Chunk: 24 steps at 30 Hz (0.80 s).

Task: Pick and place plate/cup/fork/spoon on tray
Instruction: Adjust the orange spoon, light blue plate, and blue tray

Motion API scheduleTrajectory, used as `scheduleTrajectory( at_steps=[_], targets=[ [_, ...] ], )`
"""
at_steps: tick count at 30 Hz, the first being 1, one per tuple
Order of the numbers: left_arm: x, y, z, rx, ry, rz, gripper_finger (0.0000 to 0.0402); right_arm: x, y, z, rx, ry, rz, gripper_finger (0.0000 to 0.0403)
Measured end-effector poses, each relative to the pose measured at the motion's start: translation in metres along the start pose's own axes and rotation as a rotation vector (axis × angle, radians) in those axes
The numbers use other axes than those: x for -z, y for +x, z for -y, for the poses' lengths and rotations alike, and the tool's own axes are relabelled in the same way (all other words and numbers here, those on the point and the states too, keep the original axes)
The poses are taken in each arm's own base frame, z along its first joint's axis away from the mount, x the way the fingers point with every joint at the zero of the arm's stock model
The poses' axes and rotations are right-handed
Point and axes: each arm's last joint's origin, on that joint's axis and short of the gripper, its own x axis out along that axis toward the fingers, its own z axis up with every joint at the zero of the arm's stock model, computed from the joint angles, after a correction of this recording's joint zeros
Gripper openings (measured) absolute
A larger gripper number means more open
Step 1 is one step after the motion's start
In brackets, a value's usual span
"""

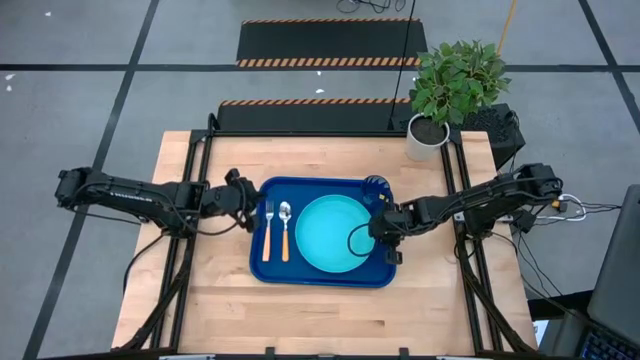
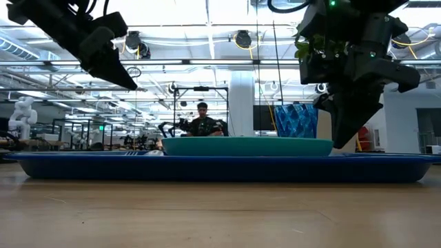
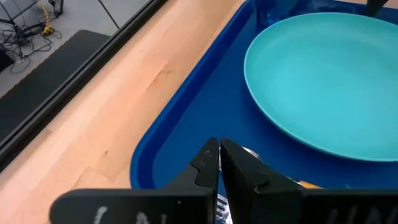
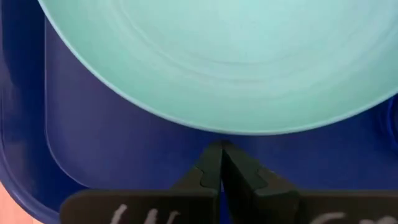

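Observation:
The dark blue tray point(image 1: 375, 275) lies in the middle of the table. On it are the turquoise plate point(image 1: 335, 233), the orange-handled fork point(image 1: 267, 232) and the spoon point(image 1: 285, 232) side by side left of the plate, and the dark blue cup point(image 1: 376, 185) in the tray's far right corner. My left gripper point(image 1: 245, 207) is shut and empty above the tray's left rim, well clear of it in the low view point(image 2: 129, 85). My right gripper point(image 1: 385, 230) is shut and empty just right of the plate, low over the tray point(image 2: 344, 143).
A white pot with a green plant point(image 1: 427, 137) stands at the table's far right corner, beside a black box point(image 1: 497, 125). Bare wood lies on the near side of the tray point(image 1: 320, 320). A person point(image 2: 202, 121) sits far off in the room.

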Motion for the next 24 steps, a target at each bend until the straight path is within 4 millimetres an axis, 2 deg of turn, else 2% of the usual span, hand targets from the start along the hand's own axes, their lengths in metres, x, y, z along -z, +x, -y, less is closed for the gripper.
scheduleTrajectory(
  at_steps=[8,16,24],
  targets=[
    [0.0005,-0.0012,0.0029,0.016,0.001,0.002,0.0004,-0.0049,-0.0001,-0.0010,-0.009,-0.015,0.051,0.0000],
    [0.0004,-0.0015,0.0035,0.018,-0.001,0.003,0.0022,-0.0009,0.0000,-0.0002,0.000,-0.014,0.009,0.0000],
    [-0.0004,-0.0015,0.0036,0.020,-0.005,0.009,0.0023,-0.0048,-0.0001,-0.0010,-0.008,-0.019,0.050,0.0000]
  ],
)
